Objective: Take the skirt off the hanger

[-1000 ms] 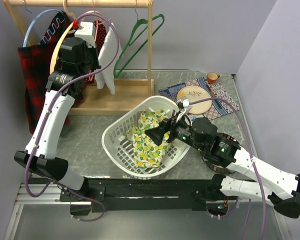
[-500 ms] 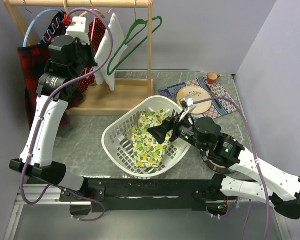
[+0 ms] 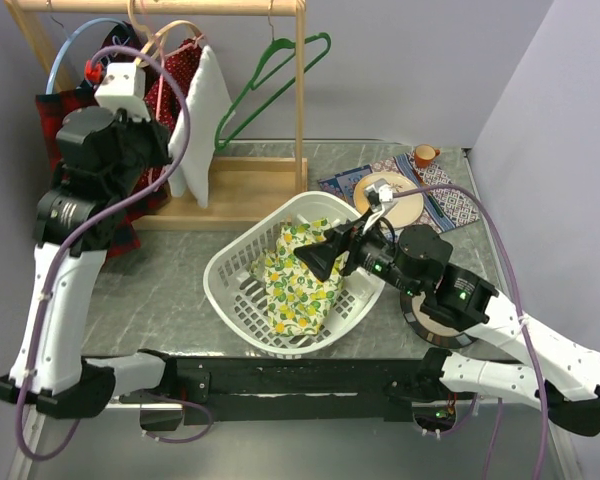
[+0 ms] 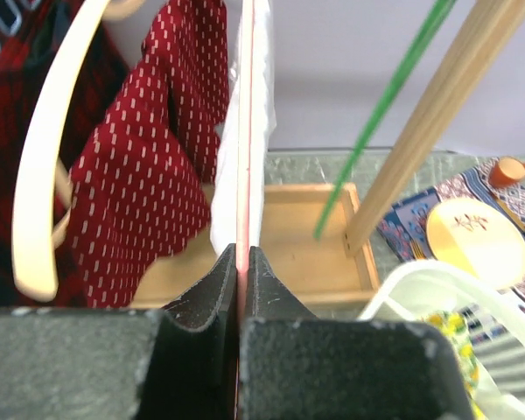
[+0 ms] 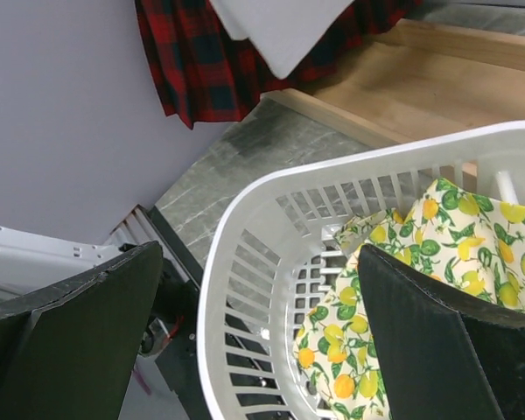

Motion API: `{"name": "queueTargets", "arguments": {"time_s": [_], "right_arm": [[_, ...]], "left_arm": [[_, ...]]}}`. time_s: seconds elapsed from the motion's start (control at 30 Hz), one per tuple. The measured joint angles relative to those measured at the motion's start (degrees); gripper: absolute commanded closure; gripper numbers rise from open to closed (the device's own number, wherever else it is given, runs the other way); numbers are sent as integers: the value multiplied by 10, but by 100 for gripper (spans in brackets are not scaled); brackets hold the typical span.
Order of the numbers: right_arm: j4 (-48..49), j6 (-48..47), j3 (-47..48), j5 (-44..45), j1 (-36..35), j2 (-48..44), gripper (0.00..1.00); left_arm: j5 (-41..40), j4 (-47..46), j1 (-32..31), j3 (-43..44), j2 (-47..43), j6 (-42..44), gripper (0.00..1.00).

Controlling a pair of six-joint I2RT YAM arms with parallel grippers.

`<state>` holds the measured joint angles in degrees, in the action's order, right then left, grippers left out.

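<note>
left tool (image 4: 242, 262) pinches the pink hanger; right tool (image 5: 258, 296) gapes over basket (image 5: 376, 160).

The left gripper (image 3: 161, 152) holds the pink hanger at the rack; the right gripper (image 3: 318, 262) hovers over the basket (image 3: 218, 268).

The top camera looks down and forward from above and behind the arm bases, taking in the whole table (image 3: 170, 290), with the wooden rack (image 3: 300, 100) at 11 o'clock and the white basket (image 3: 225, 262) near centre. The left wrist camera sits up at the rack, very near the white skirt (image 4: 255, 105) seen edge-on, and faces the far wall. It shares the rack's post and the green hanger (image 4: 382, 122) with the top view. The right wrist camera hangs low over the basket's 3 o'clock side, facing 10 o'clock, and shares the basket and lemon-print cloth (image 5: 420, 262).
</note>
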<state>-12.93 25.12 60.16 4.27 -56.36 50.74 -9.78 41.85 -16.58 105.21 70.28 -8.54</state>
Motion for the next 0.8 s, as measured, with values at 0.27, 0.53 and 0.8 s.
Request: {"name": "queueTargets", "arguments": {"time_s": [0.27, 0.53, 0.8], "right_arm": [[1, 8, 54, -28, -12, 61, 5], [48, 5, 143, -37, -65, 198, 5], [109, -56, 243, 13, -151, 368, 5]], "left_arm": [[16, 76, 0, -44, -95, -33, 99], [29, 160, 0, -39, -162, -55, 99], [48, 207, 0, -37, -214, -79, 99]]}}
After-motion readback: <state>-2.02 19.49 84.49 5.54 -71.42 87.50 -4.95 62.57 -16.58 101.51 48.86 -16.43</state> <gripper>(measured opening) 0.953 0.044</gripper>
